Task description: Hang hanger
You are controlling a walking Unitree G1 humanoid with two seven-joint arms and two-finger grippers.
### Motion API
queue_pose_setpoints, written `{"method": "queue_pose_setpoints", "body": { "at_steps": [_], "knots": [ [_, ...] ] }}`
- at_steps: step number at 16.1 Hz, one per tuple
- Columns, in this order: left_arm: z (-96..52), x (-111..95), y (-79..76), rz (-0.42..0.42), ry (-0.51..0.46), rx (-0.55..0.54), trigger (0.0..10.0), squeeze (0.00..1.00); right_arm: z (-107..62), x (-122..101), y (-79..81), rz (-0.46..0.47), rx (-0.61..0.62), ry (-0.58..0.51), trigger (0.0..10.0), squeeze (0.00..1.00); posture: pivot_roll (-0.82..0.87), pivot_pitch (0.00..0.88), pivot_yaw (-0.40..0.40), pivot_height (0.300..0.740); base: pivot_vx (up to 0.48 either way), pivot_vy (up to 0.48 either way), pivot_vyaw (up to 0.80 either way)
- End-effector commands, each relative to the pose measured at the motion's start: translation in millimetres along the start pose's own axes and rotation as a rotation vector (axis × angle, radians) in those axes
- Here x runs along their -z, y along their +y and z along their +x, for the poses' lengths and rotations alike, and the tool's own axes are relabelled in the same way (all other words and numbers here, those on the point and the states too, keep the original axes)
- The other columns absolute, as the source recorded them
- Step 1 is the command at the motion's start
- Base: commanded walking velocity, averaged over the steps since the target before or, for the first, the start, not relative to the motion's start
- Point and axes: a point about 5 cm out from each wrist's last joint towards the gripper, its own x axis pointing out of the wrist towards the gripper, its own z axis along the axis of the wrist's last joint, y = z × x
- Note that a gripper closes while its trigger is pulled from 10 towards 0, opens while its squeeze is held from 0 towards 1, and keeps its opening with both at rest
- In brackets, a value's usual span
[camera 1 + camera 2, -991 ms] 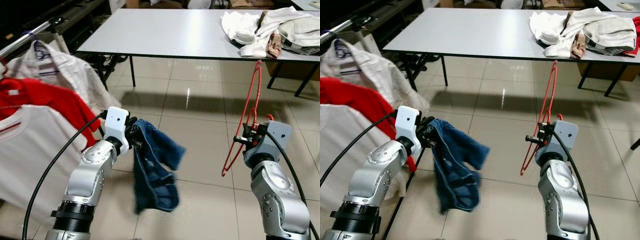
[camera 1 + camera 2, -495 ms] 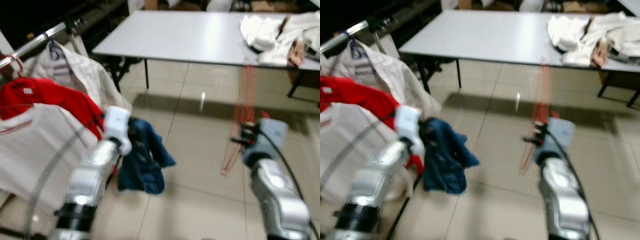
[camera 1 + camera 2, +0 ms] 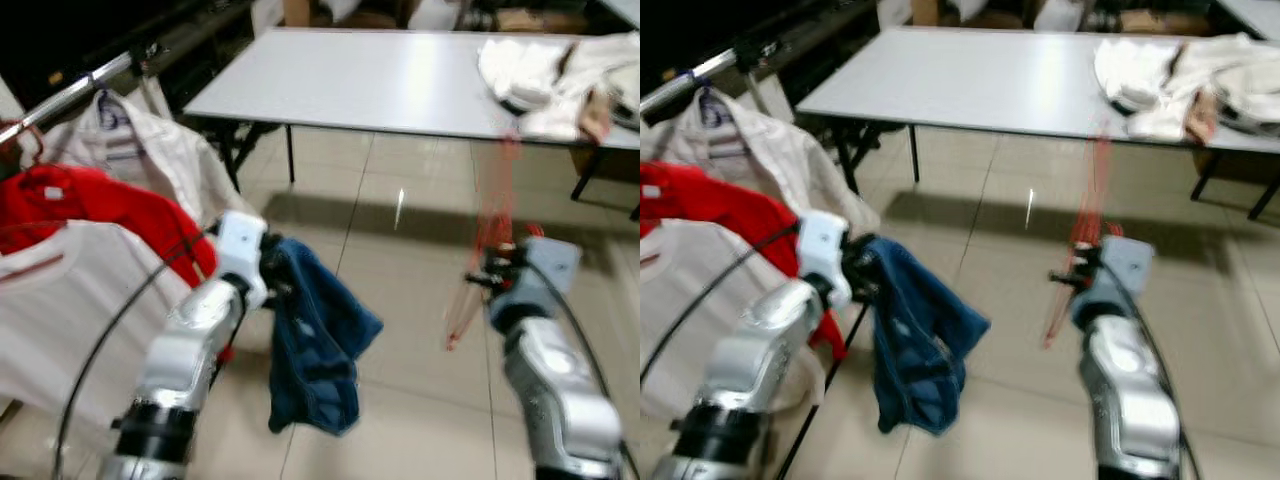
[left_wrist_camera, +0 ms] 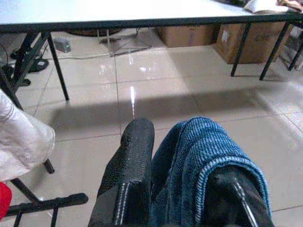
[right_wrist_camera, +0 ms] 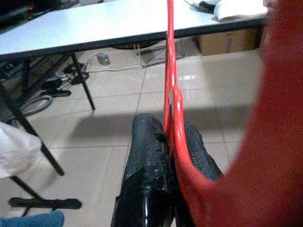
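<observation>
A tiled laundry-sorting workroom: clothes rail (image 3: pixel 75 88) with hung shirts at 9 o'clock, long bench (image 3: pixel 380 70) with heaped garments (image 3: pixel 545 75) at 1 o'clock.

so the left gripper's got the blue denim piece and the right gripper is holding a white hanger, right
Not quite: the hanger is red, not white. The right wrist view shows its red wire pinched between the right gripper's black fingers, and the left eye view shows it standing up from that gripper. The rest holds: the left gripper does grip the blue denim piece.

Grey table (image 3: pixel 380 80), glossy tiled floor (image 3: pixel 400 260)
</observation>
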Motion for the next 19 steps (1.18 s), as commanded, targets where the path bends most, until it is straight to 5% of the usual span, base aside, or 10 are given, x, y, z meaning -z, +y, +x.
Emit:
{"method": "queue_pose_setpoints", "body": {
  "at_steps": [1,19],
  "knots": [
    [-2.9,-6.9,9.7,0.017,-0.026,-0.033,10.0,0.00,1.4,-0.7,8.3,0.009,-0.024,-0.005,10.0,0.00,-0.08,0.000,0.072,0.740,0.274,0.000,0.00],
    [-2.9,-6.8,9.3,0.014,-0.027,-0.028,10.0,0.00,2.0,-0.1,9.5,0.020,-0.031,-0.002,10.0,0.00,-0.08,0.000,0.071,0.740,0.271,0.000,0.00]
  ]
}}
